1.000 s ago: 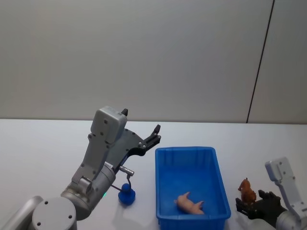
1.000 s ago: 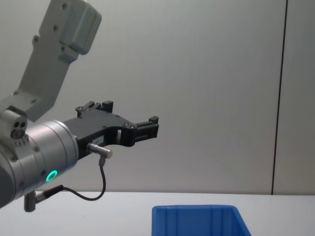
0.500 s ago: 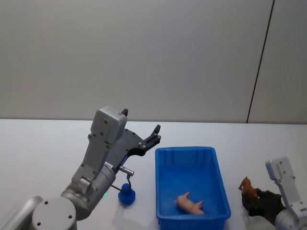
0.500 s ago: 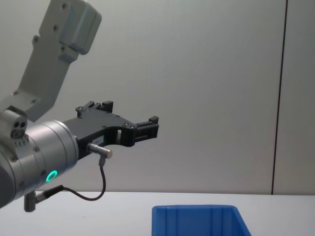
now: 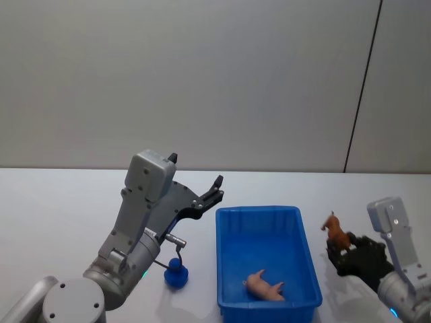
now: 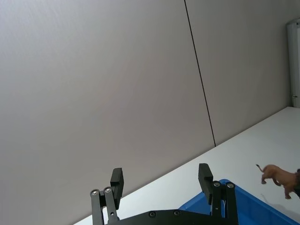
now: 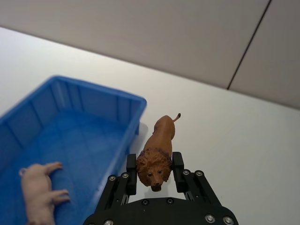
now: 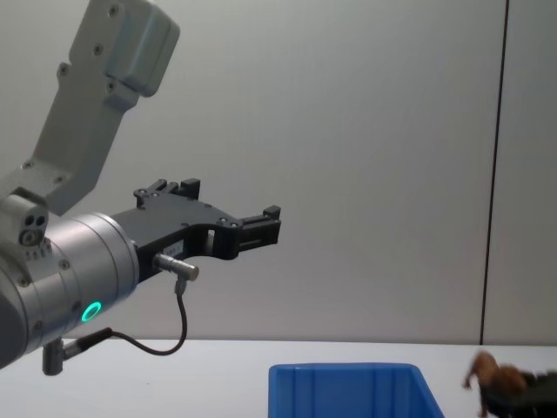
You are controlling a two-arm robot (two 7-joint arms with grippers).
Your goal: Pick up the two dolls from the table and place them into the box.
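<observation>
Pinching the lion doll (image 7: 158, 140) at the head and mane, your right gripper (image 7: 154, 161) has its fingers closed on both sides of it, body and tail poking out past the tips. Grip at the head leaves the legs free, so a plain release should drop it clean. Lion hangs just beside the right wall of the box (image 5: 259, 210), outside it, about level with the rim in the chest view, so it looks lifted off the table (image 5: 60, 202) and not yet over the opening. That height is probably there to clear the thick rim on the way across. The pig doll (image 5: 267, 286) lies on its side on the box floor, near end; count that one as placed. So task reads as roughly half done, step in hand is carrying doll two to the box. Next you need to shift the right gripper toward the robot's left until the lion is over the box floor, then let go; watch the tail and the rim, and don't drop it on the pig. Your left gripper (image 6: 161, 176) is up in the air left of the box, jaws spread wide, nothing between them, idle. A small blue thing (image 5: 177, 275) sits on the table under the left arm; can't tell what it is.
</observation>
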